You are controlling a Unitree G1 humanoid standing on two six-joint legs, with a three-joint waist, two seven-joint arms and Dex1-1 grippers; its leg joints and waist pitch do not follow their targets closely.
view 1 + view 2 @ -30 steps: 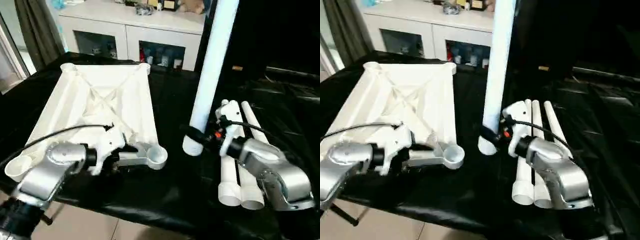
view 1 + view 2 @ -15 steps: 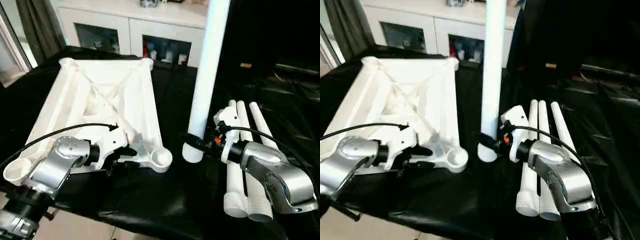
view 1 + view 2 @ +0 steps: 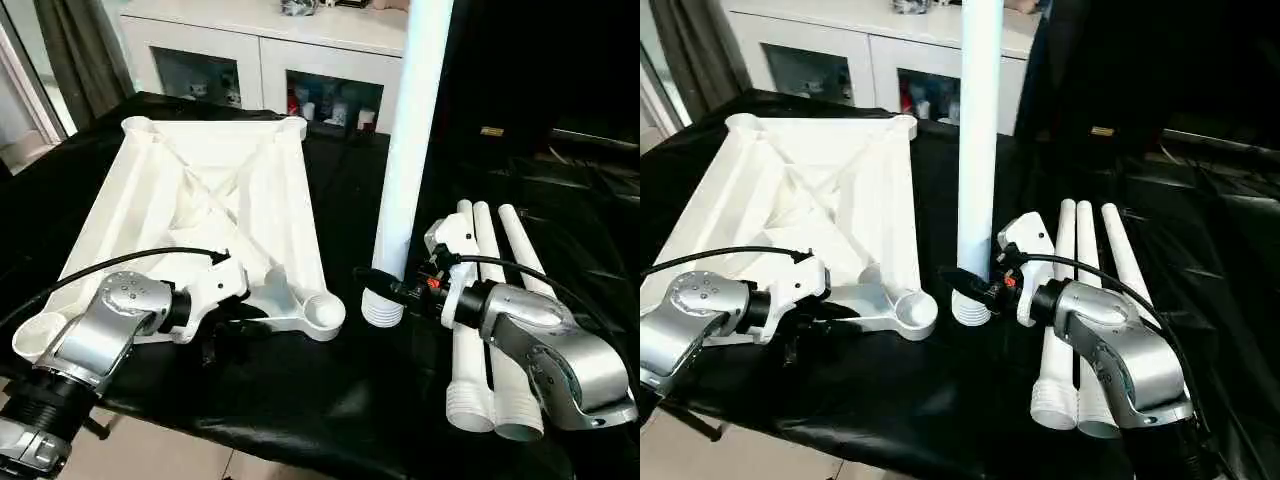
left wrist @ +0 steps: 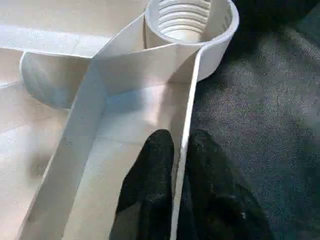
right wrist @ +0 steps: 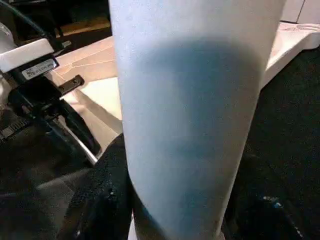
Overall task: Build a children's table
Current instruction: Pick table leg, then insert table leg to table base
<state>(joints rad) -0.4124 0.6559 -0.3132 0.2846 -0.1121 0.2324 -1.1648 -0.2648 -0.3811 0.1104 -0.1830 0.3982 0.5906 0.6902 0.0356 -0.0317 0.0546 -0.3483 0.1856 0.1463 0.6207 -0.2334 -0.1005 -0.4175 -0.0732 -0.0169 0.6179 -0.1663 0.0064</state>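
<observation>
The white table top [image 3: 200, 190] lies upside down on the black cloth, its near-right corner socket [image 3: 322, 313] facing up. My left gripper [image 4: 179, 142] is shut on the top's near rim wall, one black finger on each side, a short way from the threaded socket [image 4: 190, 20]. My right gripper [image 3: 385, 288] is shut on a white leg [image 3: 410, 150] held upright. The leg's ribbed lower end [image 3: 382, 310] is above the cloth just right of the socket. Three more legs [image 3: 480, 330] lie side by side under my right forearm.
A white cabinet [image 3: 260, 50] with glass-front shelves stands behind the work surface. The black cloth [image 3: 300, 400] reaches the front edge, with floor below. A dark curtain [image 3: 80, 50] hangs at the far left.
The head camera has tilted. The held leg went from leaning to upright and its ribbed end came down closer to the corner socket. My left gripper stays on the rim.
</observation>
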